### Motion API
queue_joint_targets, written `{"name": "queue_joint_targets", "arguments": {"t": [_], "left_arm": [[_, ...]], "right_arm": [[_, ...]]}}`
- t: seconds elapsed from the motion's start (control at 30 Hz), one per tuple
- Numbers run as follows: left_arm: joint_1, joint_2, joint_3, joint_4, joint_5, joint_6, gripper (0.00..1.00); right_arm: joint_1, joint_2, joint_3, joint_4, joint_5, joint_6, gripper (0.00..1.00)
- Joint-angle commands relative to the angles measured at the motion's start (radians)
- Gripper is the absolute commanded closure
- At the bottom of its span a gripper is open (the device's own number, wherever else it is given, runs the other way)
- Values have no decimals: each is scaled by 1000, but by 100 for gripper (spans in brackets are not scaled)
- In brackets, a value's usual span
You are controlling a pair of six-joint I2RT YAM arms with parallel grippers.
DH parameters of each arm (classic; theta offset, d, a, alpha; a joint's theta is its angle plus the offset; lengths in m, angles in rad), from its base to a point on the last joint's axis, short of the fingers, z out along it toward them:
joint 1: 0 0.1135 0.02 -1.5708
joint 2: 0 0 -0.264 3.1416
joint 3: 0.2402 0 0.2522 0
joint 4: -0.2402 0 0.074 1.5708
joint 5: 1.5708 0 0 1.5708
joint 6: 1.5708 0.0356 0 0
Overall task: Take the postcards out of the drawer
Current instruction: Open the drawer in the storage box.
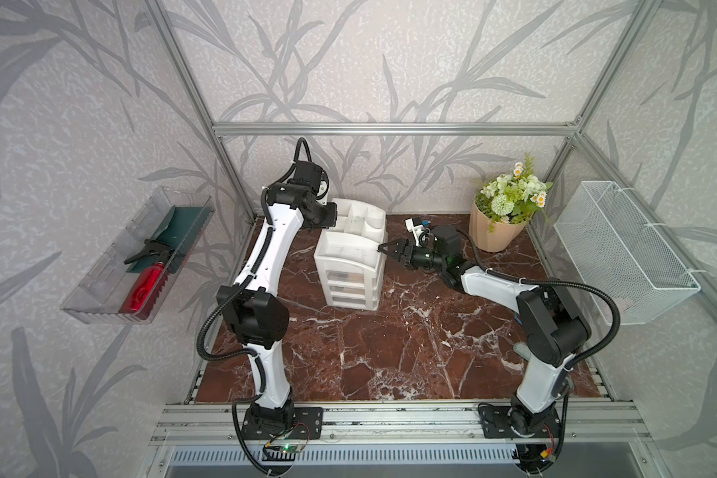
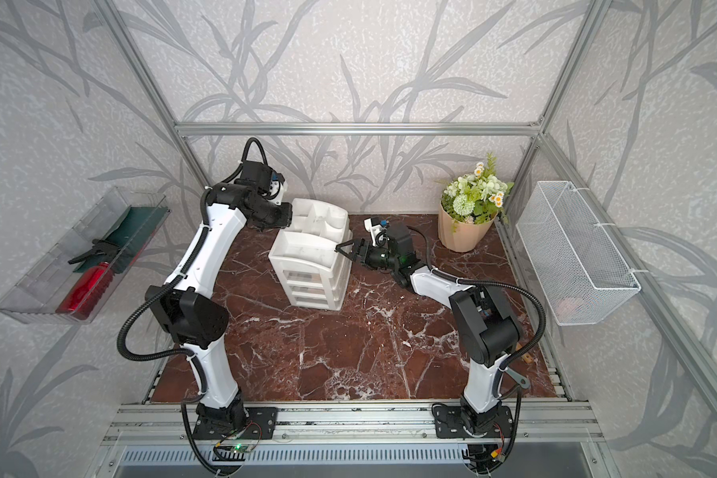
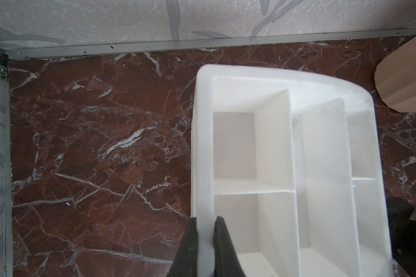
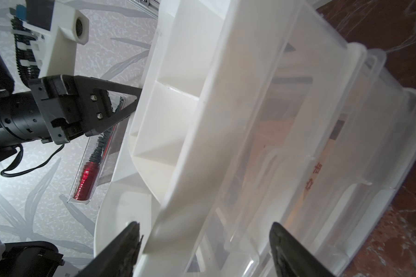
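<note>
Your left gripper (image 3: 206, 221) pinches the far-left rim of the drawer unit (image 1: 350, 248); your right gripper (image 4: 204, 225) gapes wide at its right (postcards (image 4: 316, 175) inside).

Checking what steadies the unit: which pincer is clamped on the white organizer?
The left pincer: it pinches the white organizer's top rim wall, jaws nearly together. The right pincer stands wide open at the opposite side.
</note>
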Motion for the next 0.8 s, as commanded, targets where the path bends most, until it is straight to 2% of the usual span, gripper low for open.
{"name": "queue_joint_targets", "arguments": {"t": [0.0, 0.77], "left_arm": [[0, -30, -23, -62, -35, 6, 100], [-8, -57, -82, -40, -50, -4, 100]], "right_arm": [[-4, 28, -6, 126, -30, 60, 15], [10, 186, -21, 635, -50, 419, 13]]}}
